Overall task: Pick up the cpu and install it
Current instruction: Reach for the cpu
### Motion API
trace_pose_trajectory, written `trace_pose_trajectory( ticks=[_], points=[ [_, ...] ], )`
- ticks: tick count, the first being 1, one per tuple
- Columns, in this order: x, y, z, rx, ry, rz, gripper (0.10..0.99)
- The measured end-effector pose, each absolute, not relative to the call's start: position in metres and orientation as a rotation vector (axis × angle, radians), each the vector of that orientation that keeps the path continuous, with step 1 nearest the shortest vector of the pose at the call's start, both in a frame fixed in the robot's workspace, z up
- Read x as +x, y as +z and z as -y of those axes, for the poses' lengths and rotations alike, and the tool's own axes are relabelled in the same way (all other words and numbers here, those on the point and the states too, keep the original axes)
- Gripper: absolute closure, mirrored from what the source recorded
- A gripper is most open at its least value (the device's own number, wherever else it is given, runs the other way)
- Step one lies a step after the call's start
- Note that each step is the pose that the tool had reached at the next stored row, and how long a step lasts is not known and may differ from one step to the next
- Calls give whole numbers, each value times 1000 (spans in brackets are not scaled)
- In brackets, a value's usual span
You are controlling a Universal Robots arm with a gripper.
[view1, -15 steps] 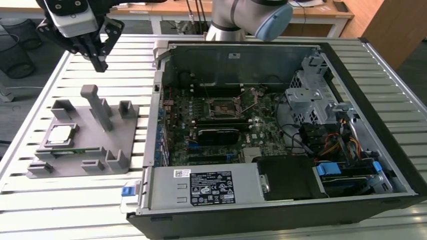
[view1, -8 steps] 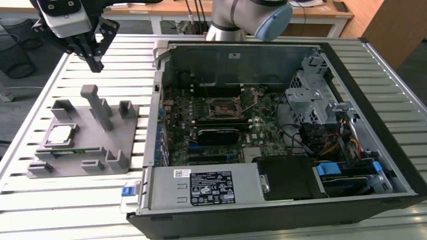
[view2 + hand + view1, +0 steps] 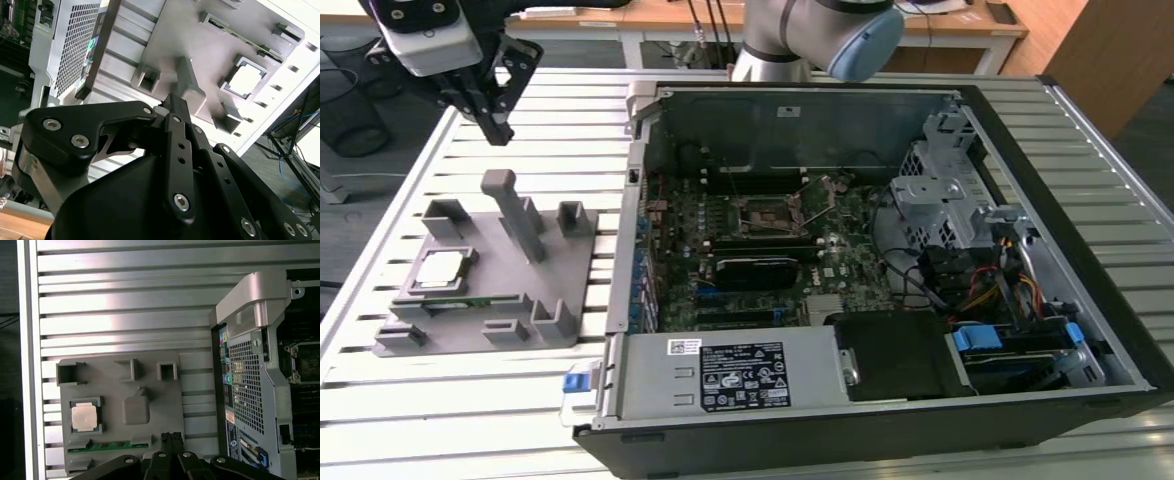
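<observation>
A: What does the cpu [image 3: 443, 270] look like?

B: A small flat square chip. Its top is pale silver-grey metal that catches the light, and a thin darker rim runs round it. It lies flat, face up, in a square recess of the grey fixture tray [image 3: 520, 300].

A: And the gripper [image 3: 498, 130]?

B: Its jaws are closed tip against tip, with nothing between them. They hang in the air above the slatted table [image 3: 547, 110] and touch nothing.

A: Where is the chip from the jaws?

B: Below them and off to one side, well apart. The tray's tall upright post [image 3: 507, 200] is nearer the jaws. In the first wrist view it stands roughly between the fingertips and the chip's recess.

A: How many of each thing?

B: One cpu and one tray. One green memory stick [image 3: 110, 445] lies along the tray's edge, just beside the chip's recess. One open computer case [image 3: 801, 130] lies lower than the jaws, off to the exterior view's right of them. Its board carries one black square socket [image 3: 767, 213] with a metal frame, farther from the jaws than the chip is. There is one gripper, and it has two fingers [image 3: 166, 442]
</observation>
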State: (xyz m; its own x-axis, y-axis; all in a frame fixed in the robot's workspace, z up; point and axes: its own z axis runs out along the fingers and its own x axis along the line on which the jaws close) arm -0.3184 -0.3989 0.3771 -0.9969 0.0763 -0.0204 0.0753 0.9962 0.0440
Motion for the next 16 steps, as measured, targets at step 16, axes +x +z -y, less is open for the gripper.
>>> trace_pose_trajectory(
  ticks=[16],
  points=[
    [-346,375,400,87,68,-3120,980]
  ],
)
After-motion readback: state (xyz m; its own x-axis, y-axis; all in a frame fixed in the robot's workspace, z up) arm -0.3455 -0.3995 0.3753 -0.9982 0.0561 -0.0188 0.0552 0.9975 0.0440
